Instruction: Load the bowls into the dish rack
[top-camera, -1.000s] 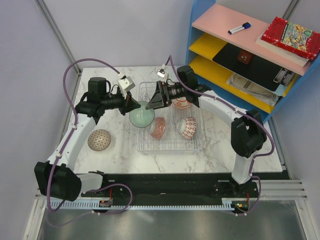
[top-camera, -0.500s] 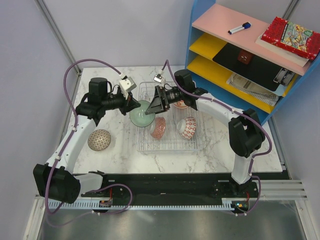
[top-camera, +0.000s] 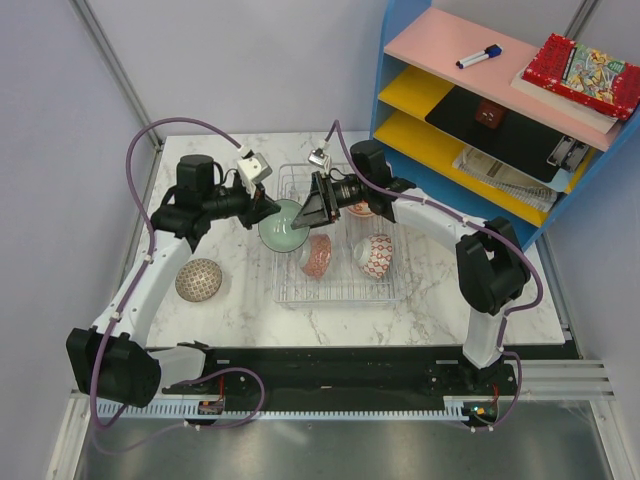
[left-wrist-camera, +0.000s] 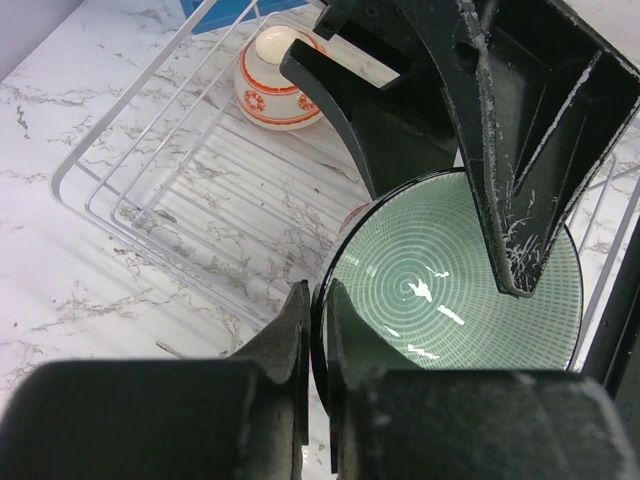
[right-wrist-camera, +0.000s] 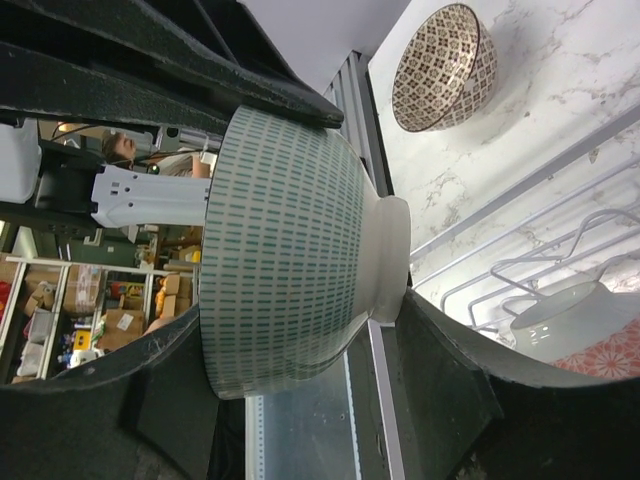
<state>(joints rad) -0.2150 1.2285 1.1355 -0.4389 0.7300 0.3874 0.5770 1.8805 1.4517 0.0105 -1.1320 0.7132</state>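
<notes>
The left claw (left-wrist-camera: 314, 300) pinches the green bowl's (left-wrist-camera: 420, 300) rim, holding it tilted over the dish rack's (top-camera: 345, 288) left side. The right claw (top-camera: 304, 213) straddles the same bowl (whether it actually presses, I cannot tell), jaws spread wide.

**Two white-and-black arms with purple cables**

The left arm (top-camera: 140, 285) and the right arm (top-camera: 435, 212) have white link shells and bulky black joint housings. A thin purple cable (top-camera: 185, 120) runs in a loop along each arm, down to the black base rail (top-camera: 340, 365). Each wrist carries a small white camera block (top-camera: 252, 167). The fingers (left-wrist-camera: 500, 150) of the right gripper (top-camera: 305, 215) are black, flat and wedge-shaped, with many pale scratches on the surface. The left gripper (left-wrist-camera: 318, 300) has matt black fingers, slim at the tips
</notes>
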